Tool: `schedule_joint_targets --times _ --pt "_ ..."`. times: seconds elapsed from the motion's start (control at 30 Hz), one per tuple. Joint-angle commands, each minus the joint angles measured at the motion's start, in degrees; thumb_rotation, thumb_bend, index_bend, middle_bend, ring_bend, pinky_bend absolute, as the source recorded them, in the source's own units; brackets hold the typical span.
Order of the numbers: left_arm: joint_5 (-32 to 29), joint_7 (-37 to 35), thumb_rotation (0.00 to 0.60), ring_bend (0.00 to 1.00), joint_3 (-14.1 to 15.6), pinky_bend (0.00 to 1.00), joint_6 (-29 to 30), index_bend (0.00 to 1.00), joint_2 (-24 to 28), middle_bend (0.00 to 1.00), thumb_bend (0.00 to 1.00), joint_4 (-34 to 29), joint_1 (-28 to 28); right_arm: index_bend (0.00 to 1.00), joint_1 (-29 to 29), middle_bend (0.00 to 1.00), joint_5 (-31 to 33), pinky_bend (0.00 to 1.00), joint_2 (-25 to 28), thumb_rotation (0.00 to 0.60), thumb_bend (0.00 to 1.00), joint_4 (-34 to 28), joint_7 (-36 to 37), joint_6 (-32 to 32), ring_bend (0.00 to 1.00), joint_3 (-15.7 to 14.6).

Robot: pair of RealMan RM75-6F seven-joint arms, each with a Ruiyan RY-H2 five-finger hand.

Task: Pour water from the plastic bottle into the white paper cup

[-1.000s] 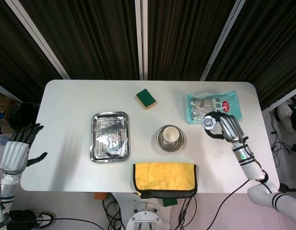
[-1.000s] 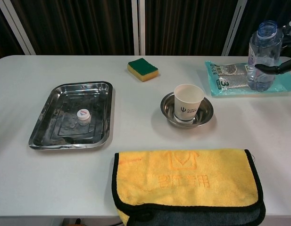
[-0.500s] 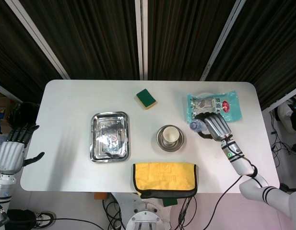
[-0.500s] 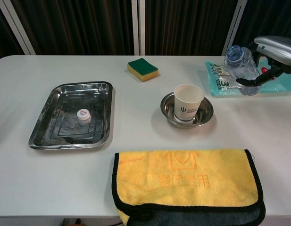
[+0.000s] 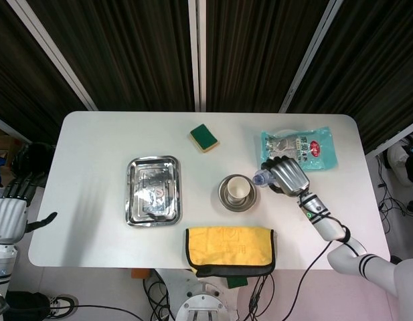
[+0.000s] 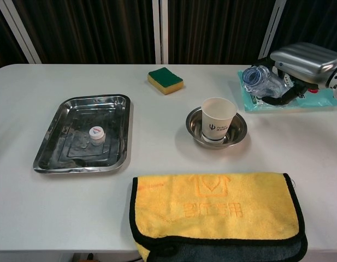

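Note:
The white paper cup (image 5: 237, 188) (image 6: 218, 120) stands upright in a small steel bowl (image 5: 226, 199) (image 6: 238, 132) right of the table's middle. My right hand (image 5: 288, 175) (image 6: 306, 57) grips the clear plastic bottle (image 5: 261, 178) (image 6: 261, 80), tipped on its side with its open mouth pointing left toward the cup. The mouth is above and to the right of the cup's rim, still apart from it. I see no water stream. My left hand (image 5: 9, 212) hangs off the table's left edge, fingers spread, holding nothing.
A steel tray (image 5: 136, 212) (image 6: 59, 159) holding the bottle cap (image 6: 95, 132) lies to the left. A green-yellow sponge (image 5: 204, 138) (image 6: 165, 79) sits at the back, a teal snack packet (image 5: 312, 147) (image 6: 315, 101) behind the right hand, a folded yellow cloth (image 5: 229, 249) (image 6: 214, 213) at the front edge.
My right hand has carried the bottle left toward the cup and tipped it from upright to nearly horizontal. The left hand has drifted a little to the left.

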Motion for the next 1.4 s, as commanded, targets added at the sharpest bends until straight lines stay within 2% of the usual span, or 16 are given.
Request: schedule_joint_targets --times 0.03,0.8,1.4 --pt "-0.1 -0.4 0.6 0.11 -0.1 0.16 0.0 0.17 -0.2 0.17 0.09 0.4 0.0 0.76 1.0 0.6 -0.9 0.49 -0.4 0.6 0.68 0.5 -3.2 -0.1 0.42 -0.4" --pt "0.0 -1.0 0.6 0.11 -0.4 0.16 -0.2 0.18 -0.5 0.17 0.09 1.1 -0.1 0.76 4.5 0.59 -4.5 0.49 -0.8 0.6 0.67 4.7 -13.5 -0.4 0.42 -2.6" --pt "0.4 -0.8 0.6 0.11 -0.4 0.16 0.0 0.17 -0.4 0.17 0.09 0.5 -0.4 0.76 5.9 0.58 -5.4 0.48 -1.3 0.6 0.67 6.2 -16.5 -0.5 0.42 -3.4"
